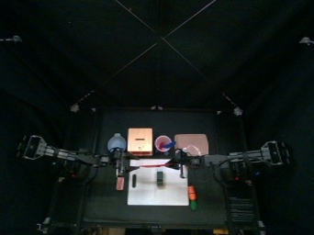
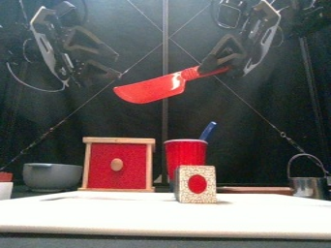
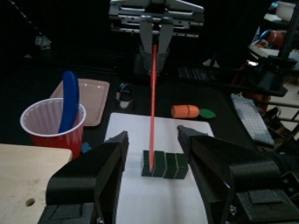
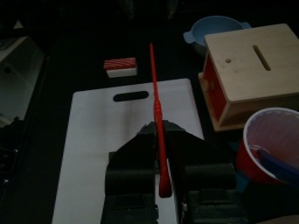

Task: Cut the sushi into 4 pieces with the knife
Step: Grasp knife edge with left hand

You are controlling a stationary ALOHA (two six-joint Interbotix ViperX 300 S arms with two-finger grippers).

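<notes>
Right jaws are clamping the red knife [image 2: 153, 87] aloft, left jaws are hanging wide over the sushi roll [image 3: 163, 164]; apparently no cuts yet.

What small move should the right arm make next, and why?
Probably lower the knife straight down toward the sushi. The right gripper holds the knife high above the board. In the left wrist view the blade lines up over the sushi, which lies in one piece.
</notes>
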